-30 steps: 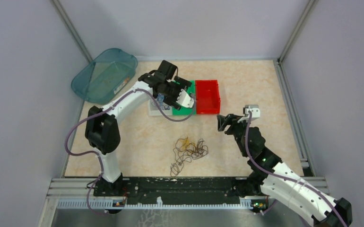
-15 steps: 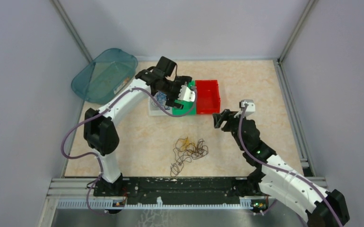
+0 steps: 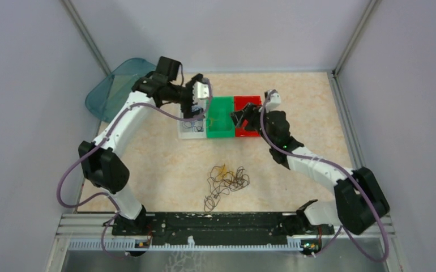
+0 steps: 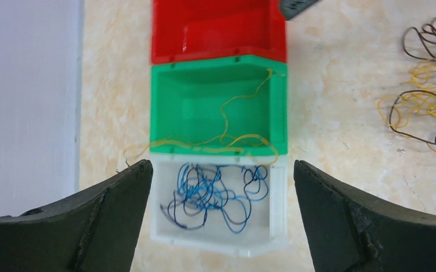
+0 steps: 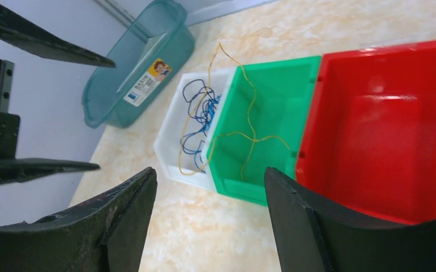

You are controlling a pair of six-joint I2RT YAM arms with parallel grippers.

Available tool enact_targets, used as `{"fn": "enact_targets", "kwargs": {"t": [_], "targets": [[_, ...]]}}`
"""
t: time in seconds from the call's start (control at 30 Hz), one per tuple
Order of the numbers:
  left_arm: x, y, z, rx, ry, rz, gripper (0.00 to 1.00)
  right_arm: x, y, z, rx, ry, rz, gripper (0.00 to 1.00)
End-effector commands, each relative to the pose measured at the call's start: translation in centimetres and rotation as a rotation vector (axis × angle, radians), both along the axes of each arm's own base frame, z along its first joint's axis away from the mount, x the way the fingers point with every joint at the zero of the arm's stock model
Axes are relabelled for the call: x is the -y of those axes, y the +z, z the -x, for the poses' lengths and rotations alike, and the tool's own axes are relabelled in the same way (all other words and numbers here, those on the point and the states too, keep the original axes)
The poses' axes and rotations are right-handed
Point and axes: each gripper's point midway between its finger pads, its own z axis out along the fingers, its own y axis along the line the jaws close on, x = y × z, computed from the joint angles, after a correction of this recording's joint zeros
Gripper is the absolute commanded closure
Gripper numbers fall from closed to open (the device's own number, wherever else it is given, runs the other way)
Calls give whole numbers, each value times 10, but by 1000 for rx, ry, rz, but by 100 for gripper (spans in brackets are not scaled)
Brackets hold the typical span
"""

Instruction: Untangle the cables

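Observation:
A tangle of dark brown and yellow cables (image 3: 226, 182) lies on the table in front of the bins, also seen as a dark and yellow tangle (image 4: 428, 110) at the right of the left wrist view. Blue cables (image 4: 216, 192) fill the white bin (image 3: 191, 134). A yellow cable (image 4: 227, 139) drapes over the green bin (image 3: 220, 116) and its rim. My left gripper (image 3: 197, 101) hangs open above the white bin, nothing between its fingers. My right gripper (image 3: 240, 119) is open and empty over the red bin (image 3: 251, 102).
The three bins stand in a row at the middle back. A teal plastic basin (image 3: 114, 93) sits at the back left corner, close behind my left arm. Metal frame rails run along the table's sides.
My left gripper has pulled back leftward from over the green bin to over the white bin. My right arm has swung forward and left, from mid-table to above the red bin.

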Motion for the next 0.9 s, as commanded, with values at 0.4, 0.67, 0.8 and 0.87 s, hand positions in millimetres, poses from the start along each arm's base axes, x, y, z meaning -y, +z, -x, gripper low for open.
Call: {"fn": "enact_targets", "kwargs": {"t": [0.4, 0.67, 0.8, 0.87], "targets": [[-152, 70, -61, -116, 628, 415, 1, -125, -12, -101, 20, 203, 281, 37], [-164, 61, -49, -94, 659, 443, 1, -144, -51, -120, -18, 227, 462, 44], [-166, 56, -45, -88, 666, 444, 1, -144, -54, -129, -8, 196, 514, 56], [-166, 56, -42, -80, 668, 448, 1, -141, -52, -133, 0, 173, 519, 66]]}}
